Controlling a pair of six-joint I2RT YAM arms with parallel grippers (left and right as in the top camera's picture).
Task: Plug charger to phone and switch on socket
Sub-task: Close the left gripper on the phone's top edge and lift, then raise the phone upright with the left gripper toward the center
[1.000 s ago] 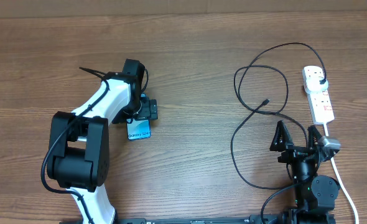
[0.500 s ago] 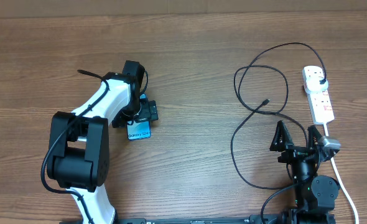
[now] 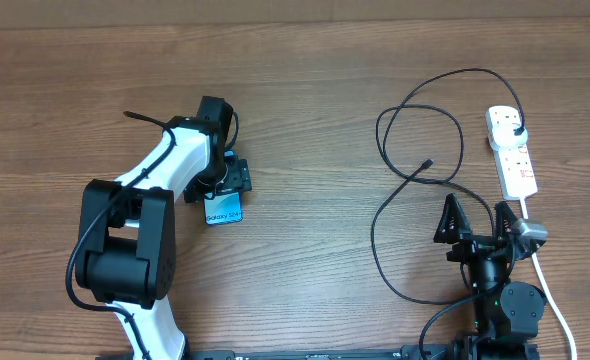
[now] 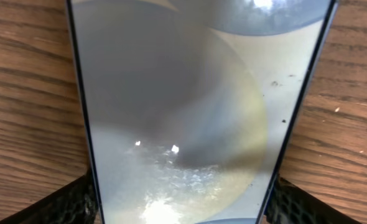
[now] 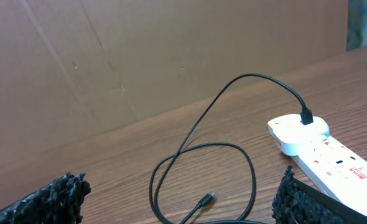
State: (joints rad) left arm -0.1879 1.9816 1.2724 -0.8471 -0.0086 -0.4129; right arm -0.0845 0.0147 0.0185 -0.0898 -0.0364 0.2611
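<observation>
The phone (image 3: pixel 224 209) lies flat on the wooden table, screen up, with "Galaxy" text at its near end. It fills the left wrist view (image 4: pixel 177 93). My left gripper (image 3: pixel 233 180) sits over its far end, and its fingers (image 4: pixel 180 202) are closing on both long edges. The charger (image 3: pixel 375 230) loops over the right side of the table. Its black plug (image 3: pixel 516 130) sits in the socket (image 3: pixel 512 152), and its tiny connector (image 3: pixel 427 163) lies loose on the table. My right gripper (image 3: pixel 472 218) is open and empty, near the cable loop (image 5: pixel 233 149) and the connector (image 5: pixel 205 200).
The socket's white cord (image 3: pixel 550 290) runs down past my right arm's base. The socket also shows in the right wrist view (image 5: pixel 333 155). A brown cardboard wall (image 5: pixel 140 56) stands along the table's far edge.
My left gripper has closed very slightly at the phone. The phone, the cable and the right arm have not moved.
</observation>
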